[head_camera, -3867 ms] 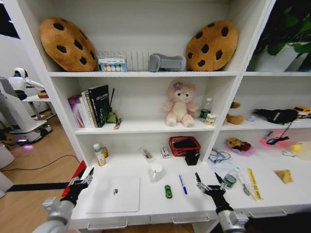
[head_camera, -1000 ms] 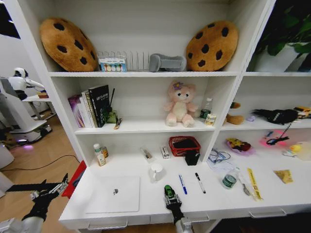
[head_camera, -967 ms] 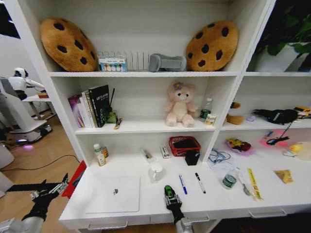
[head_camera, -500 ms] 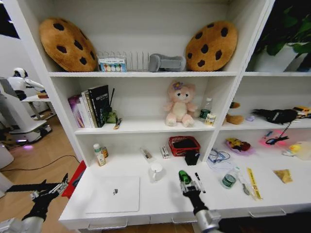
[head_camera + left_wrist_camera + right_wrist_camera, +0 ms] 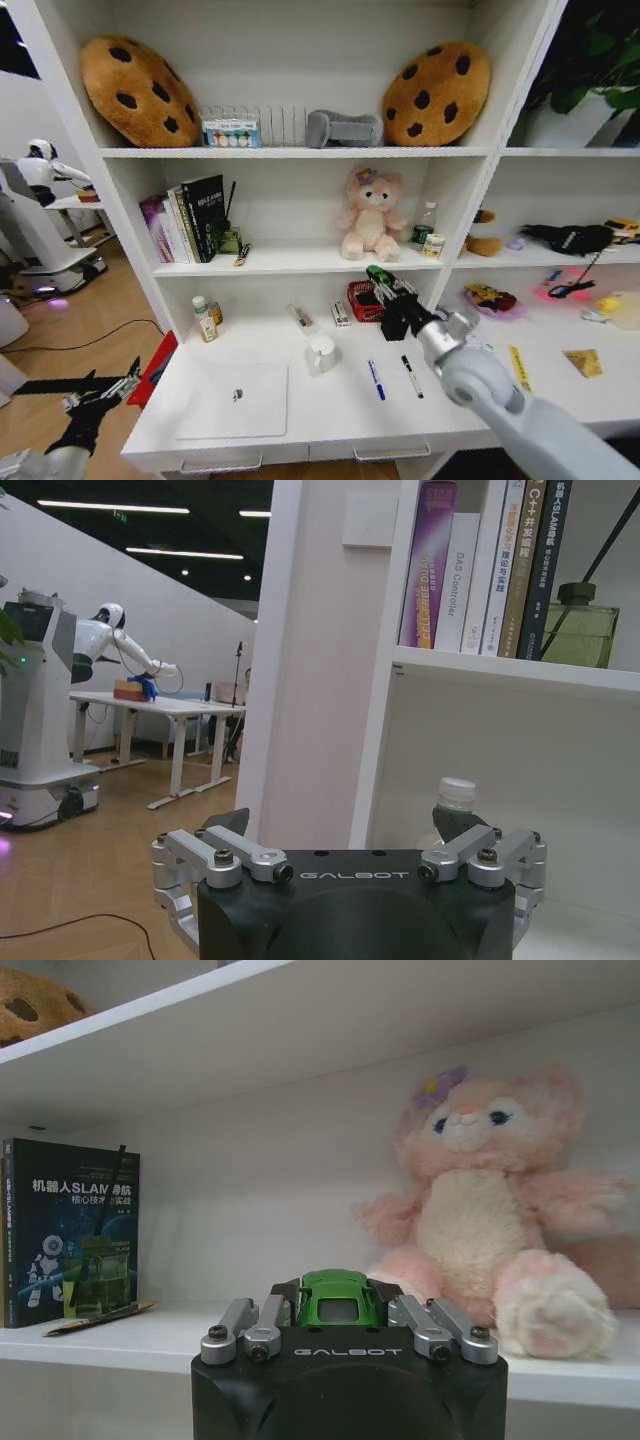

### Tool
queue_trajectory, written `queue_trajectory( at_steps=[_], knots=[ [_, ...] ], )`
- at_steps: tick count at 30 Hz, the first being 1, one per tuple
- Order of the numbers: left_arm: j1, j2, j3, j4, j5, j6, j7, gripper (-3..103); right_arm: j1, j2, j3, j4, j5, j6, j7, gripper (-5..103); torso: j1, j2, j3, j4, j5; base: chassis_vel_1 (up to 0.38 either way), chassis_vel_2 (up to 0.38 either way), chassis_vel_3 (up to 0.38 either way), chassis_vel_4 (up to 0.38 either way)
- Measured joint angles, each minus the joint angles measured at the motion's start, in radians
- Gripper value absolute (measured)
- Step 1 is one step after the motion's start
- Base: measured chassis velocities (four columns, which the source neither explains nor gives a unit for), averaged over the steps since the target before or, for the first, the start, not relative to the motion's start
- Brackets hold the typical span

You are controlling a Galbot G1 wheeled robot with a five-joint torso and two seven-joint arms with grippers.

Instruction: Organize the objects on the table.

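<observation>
My right gripper point(image 5: 386, 284) is shut on the tiny green toy car point(image 5: 377, 272), held high above the white table point(image 5: 300, 425), level with the middle shelf's edge. In the right wrist view the green toy point(image 5: 336, 1298) sits between the jaws and faces the pink plush point(image 5: 490, 1210). On the table lie the silver laptop point(image 5: 235, 400), the white mug point(image 5: 321, 353), a blue pen point(image 5: 375, 380) and a black pen point(image 5: 411, 376). A yellow ruler point(image 5: 519, 361) shows partly behind my right arm. My left gripper point(image 5: 98, 392) hangs open off the table's left end.
A red basket point(image 5: 362, 298) stands at the back of the table behind my right gripper. Books point(image 5: 190, 220) and a green bottle point(image 5: 230, 240) fill the middle shelf's left part. A small bottle point(image 5: 205, 320) stands at the back left. Cookie cushions sit on the top shelf.
My right gripper has risen from the table's front edge, up and back to the middle shelf's height, carrying the green toy car. The left arm has not moved.
</observation>
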Motion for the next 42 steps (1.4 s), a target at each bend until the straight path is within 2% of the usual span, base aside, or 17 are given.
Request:
queue_trajectory(
  at_steps=[1, 2, 3, 4, 5, 8, 9, 12, 13, 18, 23, 31, 34, 37, 38, 41, 42],
  knots=[
    [0.000, 0.000, 0.000, 0.000, 0.000, 0.000, 0.001, 100, 0.072, 0.007, -0.047, -0.028, 0.015, -0.003, 0.004, 37, 0.000, 0.000, 0.000, 0.0002, 0.0001, 0.000, 0.000, 0.000, 0.000],
    [0.000, 0.000, 0.000, 0.000, 0.000, 0.000, 0.001, 100, 0.072, 0.007, -0.047, -0.028, 0.015, -0.003, 0.004, 37, 0.000, 0.000, 0.000, 0.0002, 0.0001, 0.000, 0.000, 0.000, 0.000],
    [0.000, 0.000, 0.000, 0.000, 0.000, 0.000, 0.000, 100, 0.181, 0.029, -0.133, -0.077, 0.040, -0.010, 0.011, 37, 0.000, 0.000, 0.000, 0.0004, -0.0010, 0.000, 0.000, 0.000, 0.000],
    [0.000, 0.000, 0.000, 0.000, 0.000, 0.000, 0.000, 100, 0.257, 0.056, -0.208, -0.120, 0.058, -0.016, 0.016, 37, 0.000, 0.000, 0.000, 0.0004, -0.0003, 0.000, 0.000, 0.000, 0.000],
    [0.000, 0.000, 0.000, 0.000, 0.000, 0.000, 0.000, 100, 0.257, 0.056, -0.208, -0.120, 0.058, -0.016, 0.016, 37, 0.000, 0.000, 0.000, 0.0004, -0.0003, 0.000, 0.000, 0.000, 0.000],
    [0.000, 0.000, 0.000, 0.000, 0.000, 0.000, 0.000, 100, 0.410, 0.132, -0.370, -0.213, 0.081, -0.023, 0.027, 37, 0.000, 0.000, 0.000, 0.0004, -0.0003, 0.000, 0.000, 0.000, 0.000],
    [0.000, 0.000, 0.000, 0.000, 0.000, 0.000, 0.000, 100, 0.410, 0.132, -0.370, -0.213, 0.081, -0.023, 0.027, 37, 0.000, 0.000, 0.000, 0.0004, -0.0003, 0.000, 0.000, 0.000, 0.000],
    [0.000, 0.000, 0.000, 0.000, 0.000, 0.000, 0.000, 100, 0.558, 0.210, -0.502, -0.310, 0.084, -0.024, 0.031, 37, 0.000, 0.000, 0.000, 0.0005, -0.0009, 0.000, 0.000, 0.000, 0.000],
    [0.000, 0.000, 0.000, 0.000, 0.000, 0.000, 0.000, 100, 0.558, 0.210, -0.502, -0.310, 0.084, -0.024, 0.031, 37, 0.000, 0.000, 0.000, 0.0005, -0.0009, 0.000, 0.000, 0.000, 0.000],
    [0.000, 0.000, 0.000, 0.000, 0.000, 0.000, 0.000, 100, 0.678, 0.310, -0.610, -0.447, 0.101, -0.032, 0.053, 37, 0.000, 0.000, 0.000, 0.0005, -0.0005, 0.000, 0.000, 0.000, 0.000],
    [0.000, 0.000, 0.000, 0.000, 0.000, 0.000, 0.000, 100, 0.711, 0.352, -0.663, -0.517, 0.098, -0.049, 0.080, 37, 0.000, 0.000, 0.000, 0.0004, -0.0004, 0.000, 0.000, 0.000, 0.000],
    [0.000, 0.000, 0.000, 0.000, 0.000, 0.000, 0.000, 100, 0.719, 0.369, -0.686, -0.551, 0.082, -0.068, 0.108, 37, 0.000, 0.000, 0.000, 0.0001, -0.0003, 0.000, 0.000, 0.000, 0.000],
    [0.000, 0.000, 0.000, 0.000, 0.000, 0.000, 0.000, 100, 0.721, 0.376, -0.687, -0.557, 0.080, -0.072, 0.116, 33, 0.000, 0.000, 0.000, 0.0001, -0.0003, 0.000, 0.000, 0.000, 0.000],
    [0.000, 0.000, 0.000, 0.000, 0.000, 0.000, 0.000, 100, 0.721, 0.387, -0.684, -0.563, 0.080, -0.078, 0.126, 48, 0.000, 0.000, 0.000, 0.0003, -0.0003, 0.000, 0.000, 0.000, 0.000],
    [0.000, 0.000, 0.000, 0.000, 0.000, 0.000, 0.000, 100, 0.721, 0.387, -0.684, -0.563, 0.080, -0.078, 0.126, 48, 0.000, 0.000, 0.000, 0.0003, -0.0003, 0.000, 0.000, 0.000, 0.000],
    [0.000, 0.000, 0.000, 0.000, 0.000, 0.000, 0.000, 100, 0.716, 0.388, -0.669, -0.548, 0.085, -0.082, 0.134, 65, 0.000, 0.000, 0.000, 0.0003, -0.0003, 0.000, 0.000, 0.000, 0.000],
    [0.000, 0.000, 0.000, 0.000, 0.000, 0.000, 0.000, 100, 0.716, 0.388, -0.669, -0.548, 0.085, -0.082, 0.134, 65, 0.000, 0.000, 0.000, 0.0003, -0.0003, 0.000, 0.000, 0.000, 0.000]
  ],
)
